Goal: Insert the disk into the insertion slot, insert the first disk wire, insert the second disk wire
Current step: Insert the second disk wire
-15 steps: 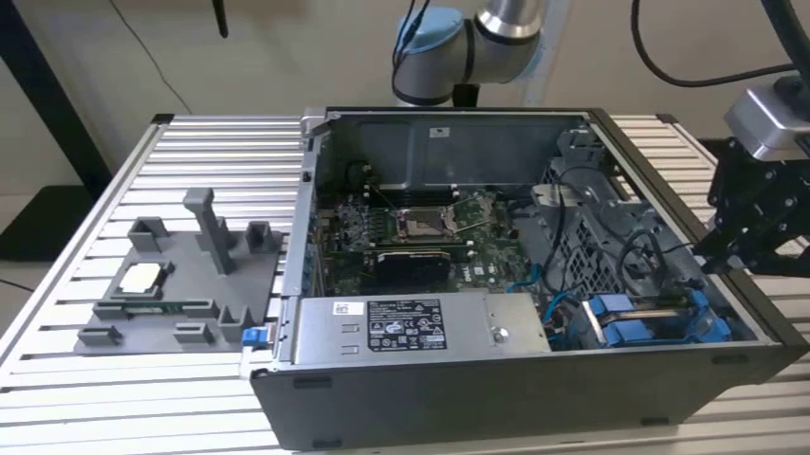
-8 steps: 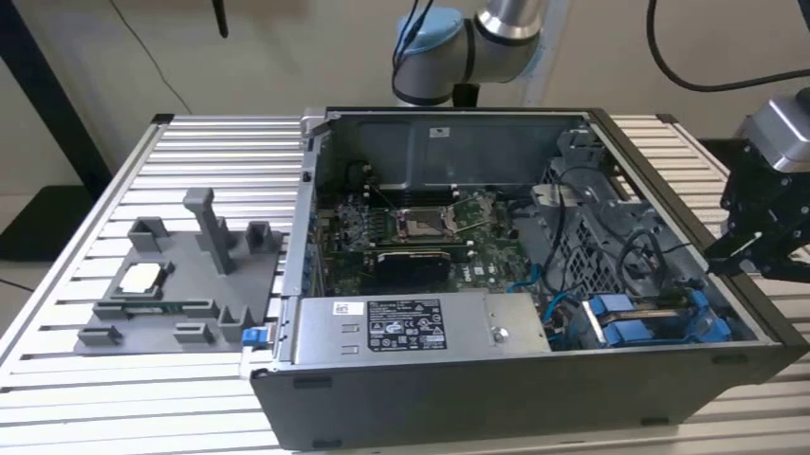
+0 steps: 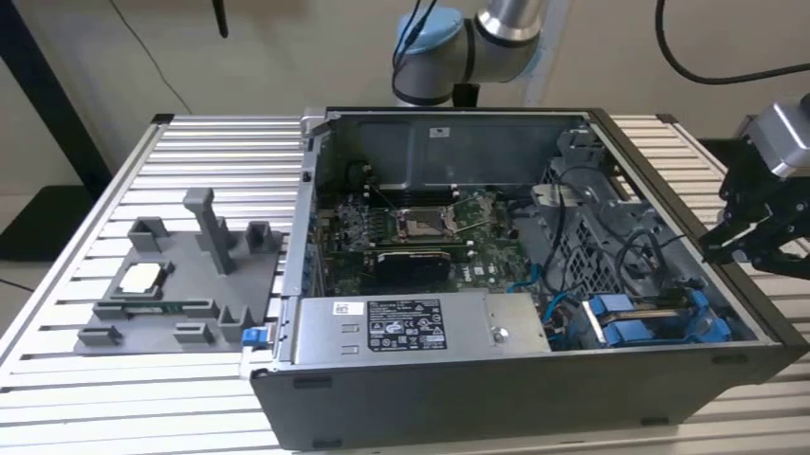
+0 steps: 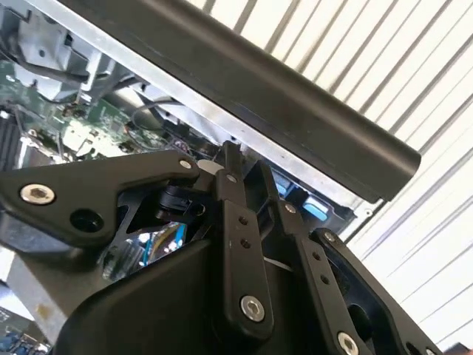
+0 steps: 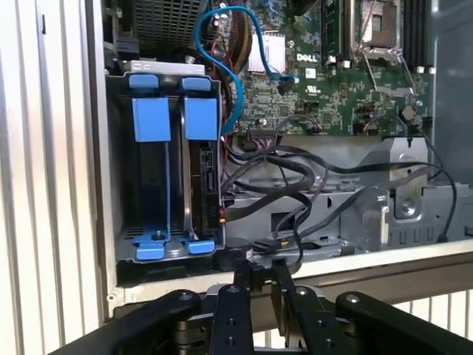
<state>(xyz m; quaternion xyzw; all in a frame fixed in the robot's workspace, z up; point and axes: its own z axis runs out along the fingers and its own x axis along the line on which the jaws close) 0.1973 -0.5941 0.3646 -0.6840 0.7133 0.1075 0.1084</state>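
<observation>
The gripper (image 5: 261,271), jaws almost shut on nothing, hangs just outside the case (image 5: 369,268). Near it the disk (image 5: 201,176) sits in the insertion slot (image 5: 122,185). It looks hard and heavy, so I would hold its blue frame (image 5: 201,118) by 2 sides.

Black end effector (image 5: 262,272), fingers (image 5: 242,277) drawn close together, empty.

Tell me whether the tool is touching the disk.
Apart. In the exterior view the tool hangs outside the computer case, while the disk sits inside.
</observation>
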